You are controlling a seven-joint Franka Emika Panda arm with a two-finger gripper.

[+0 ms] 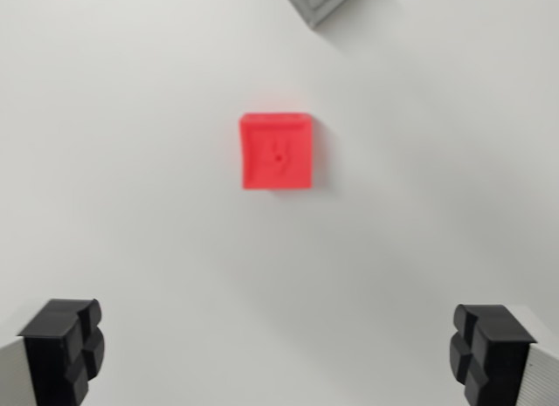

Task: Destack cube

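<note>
We see a bright red plastic cube [277, 151] with a smooth, dull top and a tiny hole in the middle. It sits on a plain white counter [131, 205] that looks smooth and matt, with no shine. The black plastic fingers [63, 352] of the tool [278, 354] look hard, matt and blocky. A grey block [320, 3] at the top edge looks like dull plastic too.

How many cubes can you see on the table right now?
2. A red cube sits near the middle of the wrist view. A grey cube is cut off by the top edge, up and right of the red one. Others may lie outside the view.
</note>
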